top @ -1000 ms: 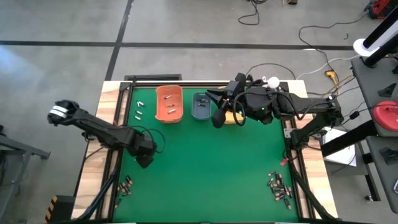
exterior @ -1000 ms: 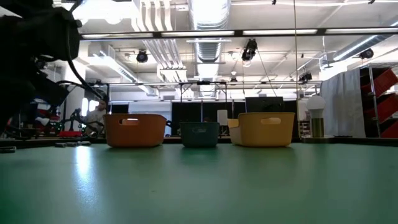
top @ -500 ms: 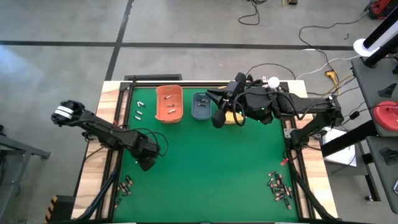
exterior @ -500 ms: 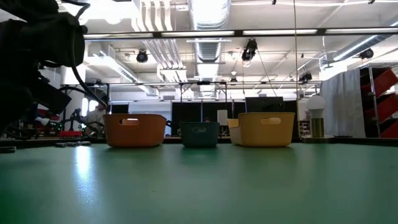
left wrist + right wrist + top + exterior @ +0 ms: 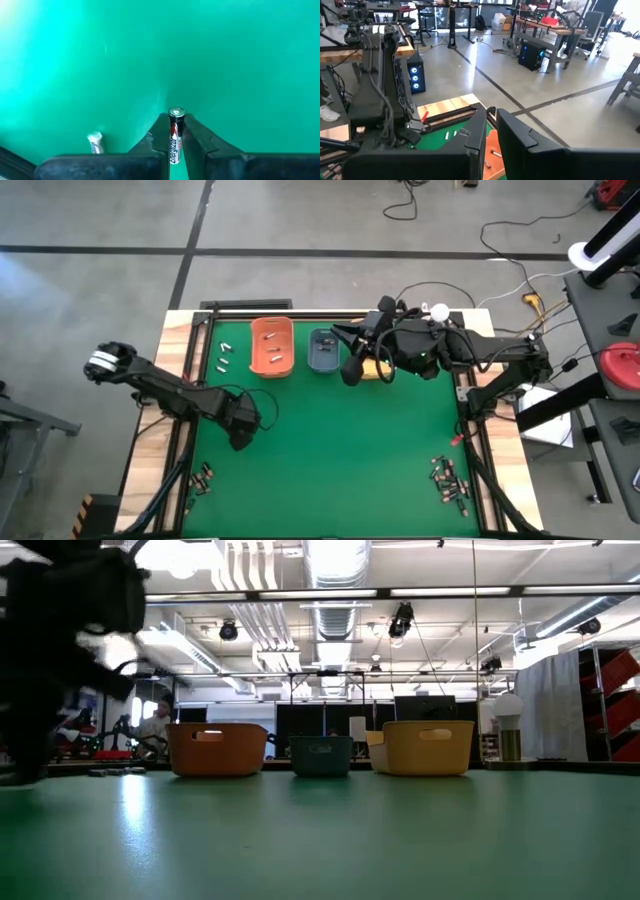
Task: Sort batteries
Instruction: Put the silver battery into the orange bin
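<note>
My left gripper [image 5: 240, 440] hangs over the left half of the green mat [image 5: 340, 450], shut on a dark battery [image 5: 174, 136]. A silvery battery [image 5: 94, 143] lies on the mat near it. More batteries lie in heaps at the near left [image 5: 203, 477] and near right [image 5: 450, 483], and a few [image 5: 223, 356] beside the orange bin [image 5: 272, 346], which holds some. My right gripper [image 5: 350, 370] hovers over the blue-grey bin [image 5: 323, 350] and the yellow-orange bin [image 5: 428, 747]. A narrow gap shows between its fingers [image 5: 490, 131], with nothing in it. My left gripper pinches the dark battery's sides [image 5: 173, 145] between its two fingers [image 5: 160, 135]. The battery lies along the fingers, and its capped end [image 5: 176, 112] pokes out past their tips toward the mat. The fingers come from above. Whether the battery touches the mat cannot be told.
The three bins stand in a row at the mat's far edge. The right arm [image 5: 470, 355] reaches in from the far right over the yellow-orange bin. The middle of the mat is bare green. Wooden borders [image 5: 180, 340] and a black frame ring the mat.
My left gripper has shifted a little toward the table's right edge, still shut on the battery. My right arm has kept still.
</note>
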Motion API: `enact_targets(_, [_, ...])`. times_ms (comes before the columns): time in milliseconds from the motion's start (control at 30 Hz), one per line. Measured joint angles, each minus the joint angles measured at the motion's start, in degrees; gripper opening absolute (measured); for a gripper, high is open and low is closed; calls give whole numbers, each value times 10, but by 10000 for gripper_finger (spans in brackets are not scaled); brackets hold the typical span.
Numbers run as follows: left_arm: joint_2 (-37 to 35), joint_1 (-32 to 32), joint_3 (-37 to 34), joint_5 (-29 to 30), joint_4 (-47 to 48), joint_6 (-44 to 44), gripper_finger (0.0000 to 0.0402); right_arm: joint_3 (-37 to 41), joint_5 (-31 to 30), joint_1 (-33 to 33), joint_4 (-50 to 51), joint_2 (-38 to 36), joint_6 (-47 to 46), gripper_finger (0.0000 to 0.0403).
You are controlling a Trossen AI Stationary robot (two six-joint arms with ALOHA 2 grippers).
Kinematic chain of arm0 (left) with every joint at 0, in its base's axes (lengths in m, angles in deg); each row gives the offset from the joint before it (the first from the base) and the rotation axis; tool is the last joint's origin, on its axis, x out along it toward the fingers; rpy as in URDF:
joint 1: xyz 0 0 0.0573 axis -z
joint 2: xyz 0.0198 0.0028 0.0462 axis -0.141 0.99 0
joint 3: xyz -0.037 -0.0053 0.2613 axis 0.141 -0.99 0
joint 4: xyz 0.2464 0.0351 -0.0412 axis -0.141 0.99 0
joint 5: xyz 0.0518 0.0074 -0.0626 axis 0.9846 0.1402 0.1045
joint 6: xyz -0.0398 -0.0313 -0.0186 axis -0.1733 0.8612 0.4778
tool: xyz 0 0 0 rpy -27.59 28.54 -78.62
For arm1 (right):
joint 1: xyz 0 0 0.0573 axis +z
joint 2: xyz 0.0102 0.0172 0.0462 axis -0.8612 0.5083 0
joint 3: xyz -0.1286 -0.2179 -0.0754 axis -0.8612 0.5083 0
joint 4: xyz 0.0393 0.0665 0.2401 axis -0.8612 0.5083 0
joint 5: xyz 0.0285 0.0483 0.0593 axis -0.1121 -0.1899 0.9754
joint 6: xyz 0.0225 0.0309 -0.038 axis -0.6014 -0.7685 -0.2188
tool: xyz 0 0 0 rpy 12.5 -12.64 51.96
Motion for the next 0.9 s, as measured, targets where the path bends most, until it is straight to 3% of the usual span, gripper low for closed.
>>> enact_targets(200, [-21,-38,85,37,33,-79,7,-1,0,0,5,0,7,38])
enact_targets(367, [-34,-107,184,81,82,-201,6,-1,1,0,24,-1,2,38])
enact_targets(600, [-23,-312,281,35,72,-371,5,-1,2,10,61,-1,2,38])
enact_targets(767, [55,-461,341,26,90,-450,5,-13,3,16,104,-8,-12,38])
enact_targets(900, [130,-518,375,22,83,-515,5,-26,2,17,144,-19,-46,38])
